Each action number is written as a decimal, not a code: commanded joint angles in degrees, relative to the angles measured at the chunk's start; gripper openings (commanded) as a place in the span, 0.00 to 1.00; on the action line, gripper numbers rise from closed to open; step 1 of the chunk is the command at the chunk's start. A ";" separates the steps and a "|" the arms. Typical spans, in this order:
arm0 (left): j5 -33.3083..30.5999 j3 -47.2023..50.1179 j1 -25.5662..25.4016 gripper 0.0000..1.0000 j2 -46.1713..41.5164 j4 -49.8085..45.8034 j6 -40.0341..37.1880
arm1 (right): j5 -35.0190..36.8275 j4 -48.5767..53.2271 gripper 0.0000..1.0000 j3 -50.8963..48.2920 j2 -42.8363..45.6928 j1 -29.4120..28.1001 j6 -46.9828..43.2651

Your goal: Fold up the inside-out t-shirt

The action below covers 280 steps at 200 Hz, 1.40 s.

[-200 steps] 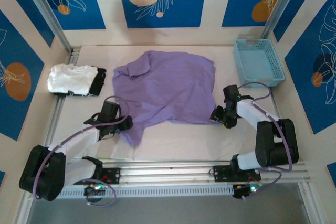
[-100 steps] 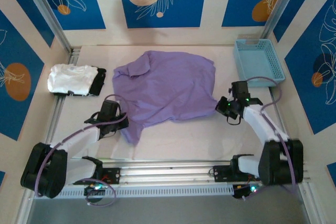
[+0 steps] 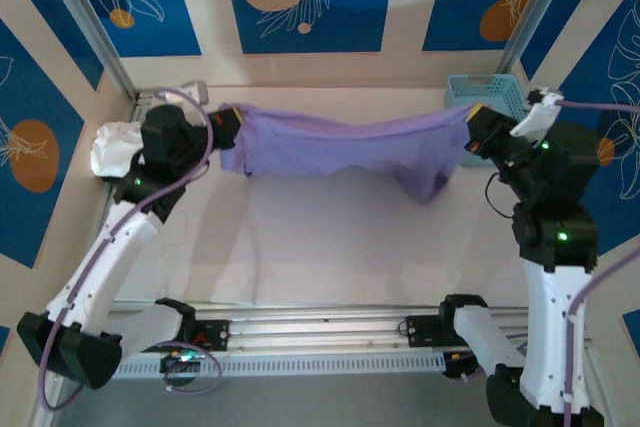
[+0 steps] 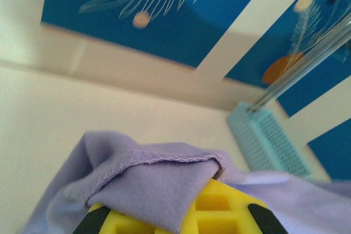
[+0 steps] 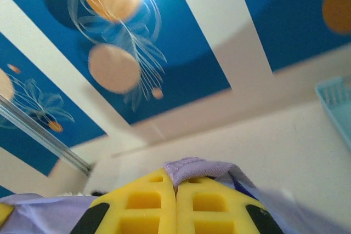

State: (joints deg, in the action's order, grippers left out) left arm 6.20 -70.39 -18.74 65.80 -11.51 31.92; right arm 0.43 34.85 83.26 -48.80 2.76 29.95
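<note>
The lavender short-sleeved cotton t-shirt (image 3: 340, 142) hangs stretched above the white desk (image 3: 330, 247), its ends pinched by the left end effector (image 3: 225, 131) and right end effector (image 3: 471, 135). Both grip only thin edges, so pulling harder could tug one free.

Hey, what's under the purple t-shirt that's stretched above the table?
Pale table shows below the t-shirt, which hangs between the left hand and right hand. The strip of table behind the hanging cloth is hidden.

- The left arm (image 3: 165, 152) is covering part of the white garment (image 3: 112, 152).
- The t-shirt (image 4: 148, 182) is draping over the left gripper (image 4: 211, 198), hiding its fingertips; the lower picture edge is cutting its fingers off.
- The right gripper (image 3: 472, 130) is blocking the blue basket's (image 3: 492, 92) near corner.
</note>
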 commanded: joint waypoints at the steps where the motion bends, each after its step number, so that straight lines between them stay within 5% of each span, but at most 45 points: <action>1: -0.09 -10.89 0.64 0.00 10.04 -1.22 -2.86 | 2.29 -0.43 0.00 6.17 -2.91 0.31 -1.82; 77: 5.40 -61.89 0.64 0.00 46.28 -10.39 -6.25 | -0.26 -5.84 0.00 23.52 -16.18 1.19 -4.39; 116: 7.14 -79.60 0.80 0.00 55.65 -10.88 -5.96 | -7.12 -8.86 0.00 26.19 -16.34 0.22 -3.24; 143: 7.07 -78.60 2.61 0.00 55.58 -10.10 -4.98 | -9.93 -9.25 0.00 24.35 -15.44 -5.39 -3.38; 193: 6.20 -64.80 11.29 0.06 54.26 -12.79 -4.50 | -0.55 -15.77 0.00 4.42 -13.23 -31.69 -2.94; 225: 0.70 -58.68 15.09 0.31 55.89 -19.90 -9.63 | 7.98 -25.03 0.00 -11.17 -21.07 -47.77 4.14; 247: -5.24 -50.88 18.01 0.57 52.77 -22.19 -11.06 | 3.19 -23.64 0.20 -10.93 -33.02 -52.45 8.37; 264: -8.28 -37.42 19.24 0.68 44.75 -17.89 -10.59 | -0.99 -19.97 0.40 -9.61 -38.95 -53.99 7.63; 280: -8.24 -21.15 19.17 0.75 34.70 -11.34 -9.41 | -0.79 -13.36 0.47 -9.53 -40.69 -52.44 4.69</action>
State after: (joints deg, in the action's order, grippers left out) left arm 1.91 -106.83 0.08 114.63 -27.99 22.35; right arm 1.85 15.35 72.51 -90.06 -50.65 35.57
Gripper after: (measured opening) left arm 0.718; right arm 0.433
